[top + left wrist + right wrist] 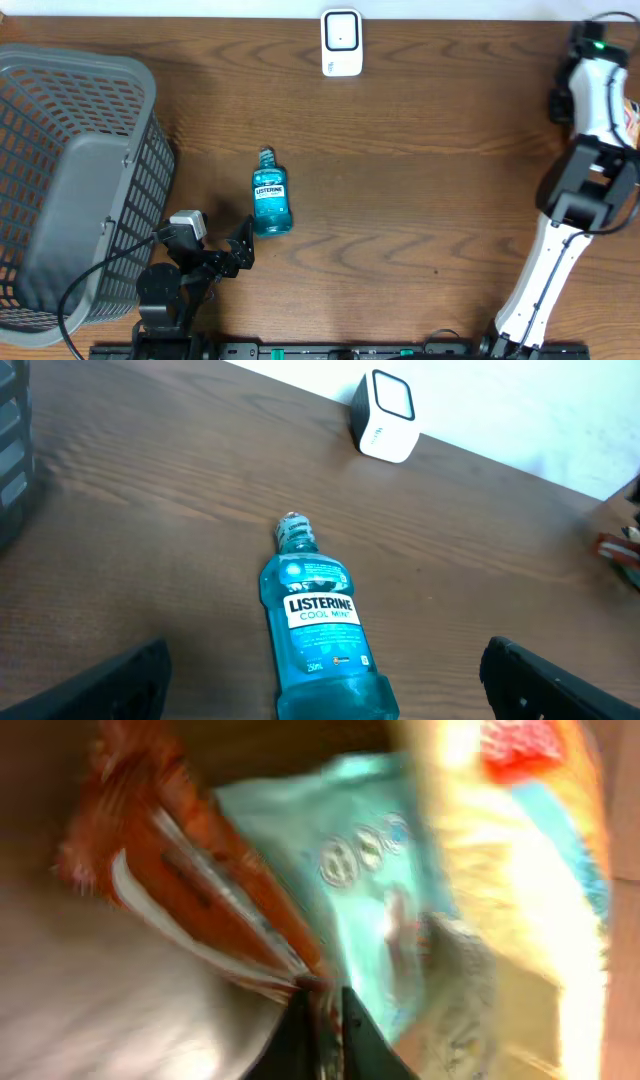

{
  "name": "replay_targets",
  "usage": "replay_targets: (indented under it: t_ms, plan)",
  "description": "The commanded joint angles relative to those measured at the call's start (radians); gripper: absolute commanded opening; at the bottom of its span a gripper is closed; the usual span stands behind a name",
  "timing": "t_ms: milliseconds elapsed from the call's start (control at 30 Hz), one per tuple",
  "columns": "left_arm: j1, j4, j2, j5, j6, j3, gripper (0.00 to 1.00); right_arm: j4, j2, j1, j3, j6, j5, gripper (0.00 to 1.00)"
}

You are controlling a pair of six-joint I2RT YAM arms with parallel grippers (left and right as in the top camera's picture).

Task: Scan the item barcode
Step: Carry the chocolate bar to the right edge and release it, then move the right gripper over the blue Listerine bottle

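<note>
From overhead I've got the mouthwash bottle (270, 201) lying flat mid-table, cap toward the white scanner (341, 43) at the far edge, well apart from it. My left gripper (240, 246) sits just below the bottle, not touching; the grey basket (70, 190) is off to the left. My right arm (580, 190) is out at the right edge.

Left wrist view — fingers (115, 685) spread wide, the bottle lying between them, label up.

Right wrist view is a blur — the fingertips (325, 1035) look nearly together against crinkly orange and teal packets (300, 890); can't tell if they're pinching anything.
</note>
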Motion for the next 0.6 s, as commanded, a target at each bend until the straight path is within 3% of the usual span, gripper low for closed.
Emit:
replay_targets:
  t_ms: [0,100,133,367,567]
  plan:
    - [0.005,0.000,-0.004,0.009,-0.002,0.004,0.98,-0.032,-0.024,-0.024,0.031,0.143,0.023,0.54]
    - [0.005,0.000,-0.004,0.009,-0.002,0.004,0.98,-0.079,-0.050,-0.025,0.084,0.145,-0.045,0.95]
    - [0.005,0.000,-0.004,0.009,-0.002,0.004,0.98,-0.089,-0.063,-0.021,0.101,0.156,-0.085,0.99]
    - [0.005,0.000,-0.004,0.009,-0.002,0.004,0.98,-0.154,-0.240,0.090,0.159,0.323,-0.298,0.99]
    - [0.005,0.000,-0.004,0.009,-0.002,0.004,0.98,-0.213,-0.335,0.259,0.159,0.466,-0.827,0.99]
